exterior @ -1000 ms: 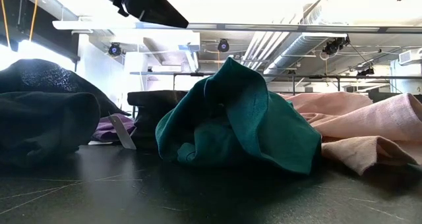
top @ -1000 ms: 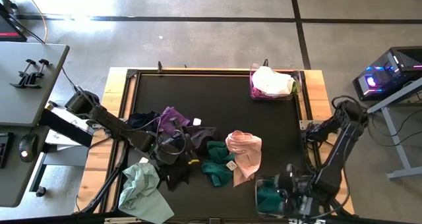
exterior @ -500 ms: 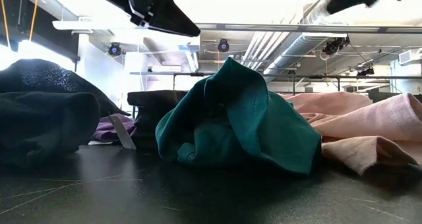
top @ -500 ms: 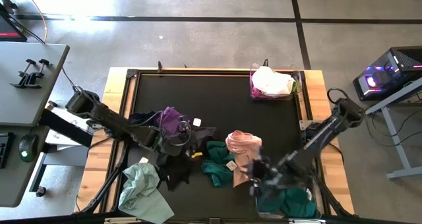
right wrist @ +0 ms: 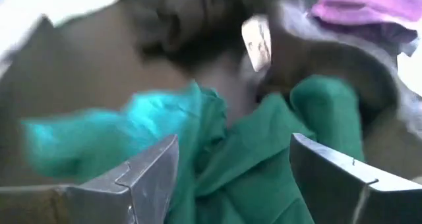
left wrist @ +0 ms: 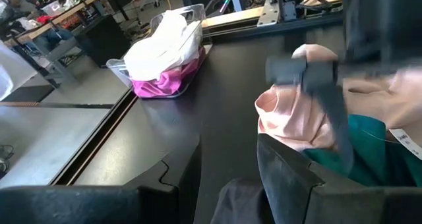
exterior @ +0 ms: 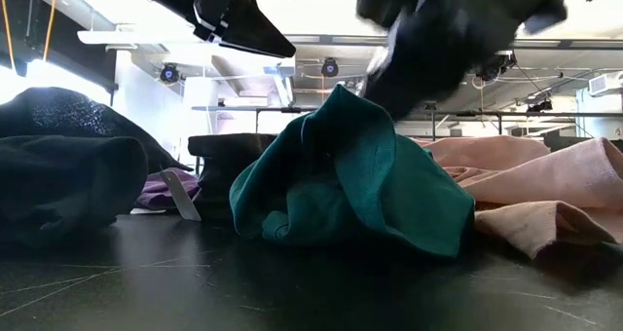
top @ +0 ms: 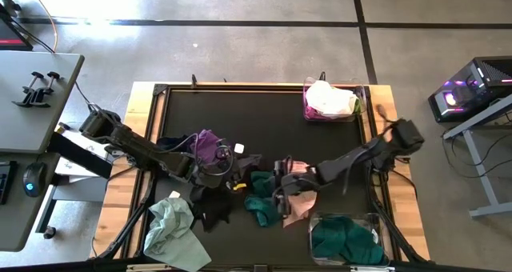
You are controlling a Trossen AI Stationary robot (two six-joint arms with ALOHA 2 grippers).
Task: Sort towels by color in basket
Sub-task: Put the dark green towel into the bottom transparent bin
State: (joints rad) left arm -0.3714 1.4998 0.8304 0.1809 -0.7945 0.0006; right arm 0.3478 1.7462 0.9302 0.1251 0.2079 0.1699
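1. Nearest the front edge of the black table top, a clear plastic bin at the front right holds a crumpled teal towel.
2. At the front left, a pale mint towel hangs partly over the table's edge, with a black towel just beside it.
3. Further in lies the main heap: a second teal towel on the table, touching a soft pink towel on its right.
4. The right gripper hovers over the spot where those two meet; in its wrist view its two grey fingers stand wide apart with nothing between them, teal cloth lying below.
5. In the low view this gripper is a dark blur above the teal towel's peak, and whether it touches the cloth cannot be told.
6. Left of the heap, the left gripper sits among dark cloths, beside a purple towel and a navy towel. Its wrist view shows its two dark fingers standing apart, with nothing held between them.
7. A white tag shows just right of the purple towel.
8. At the far right corner, another clear plastic bin holds a white towel piled on a magenta towel.
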